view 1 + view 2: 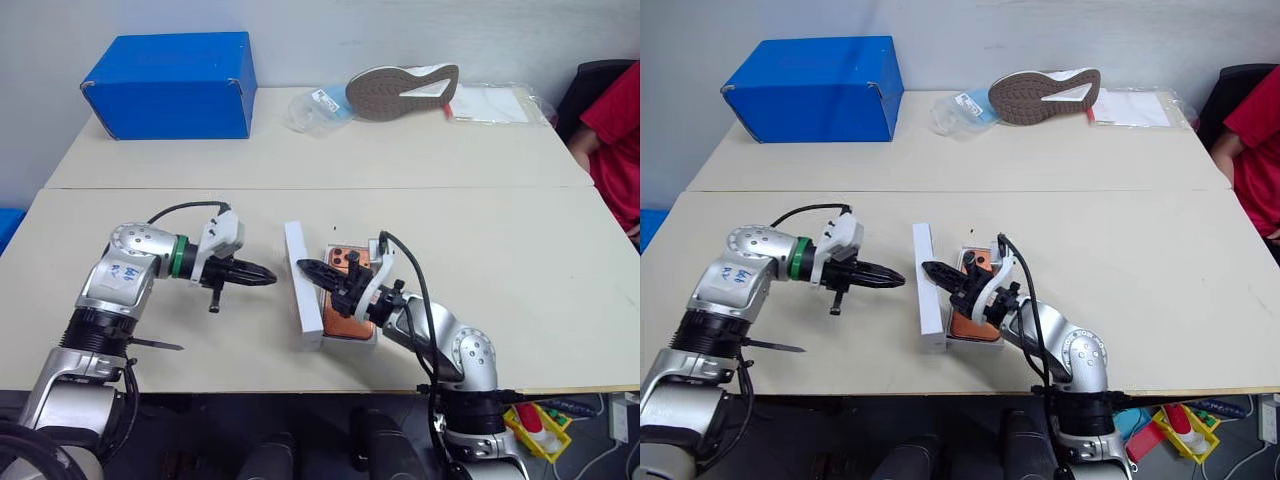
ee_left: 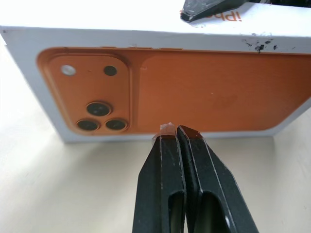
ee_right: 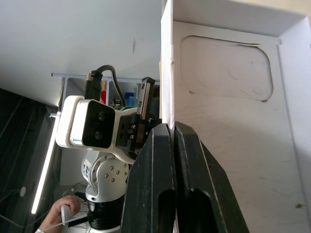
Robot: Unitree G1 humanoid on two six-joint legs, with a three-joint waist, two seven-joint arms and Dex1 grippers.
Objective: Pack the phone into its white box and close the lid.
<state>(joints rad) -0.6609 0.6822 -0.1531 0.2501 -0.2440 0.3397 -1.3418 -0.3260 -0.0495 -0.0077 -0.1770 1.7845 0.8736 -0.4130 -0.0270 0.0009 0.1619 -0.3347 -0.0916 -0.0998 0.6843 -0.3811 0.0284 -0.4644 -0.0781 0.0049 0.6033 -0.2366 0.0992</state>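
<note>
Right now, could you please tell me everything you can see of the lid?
The lid is a shallow white cardboard-looking shell standing on its long edge on the beige table, beside the white box holding the phone. Its outer face, printed with an orange phone and camera lenses, faces the shut left gripper; its plain white inside faces the right gripper, whose shut tips meet its upper rim.

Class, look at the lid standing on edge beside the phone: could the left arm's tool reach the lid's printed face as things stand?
Probably yes. The left tool, shut, points at the lid across bare table; the printed face fronts it in the left wrist view. The right tool is on the lid's other side.
</note>
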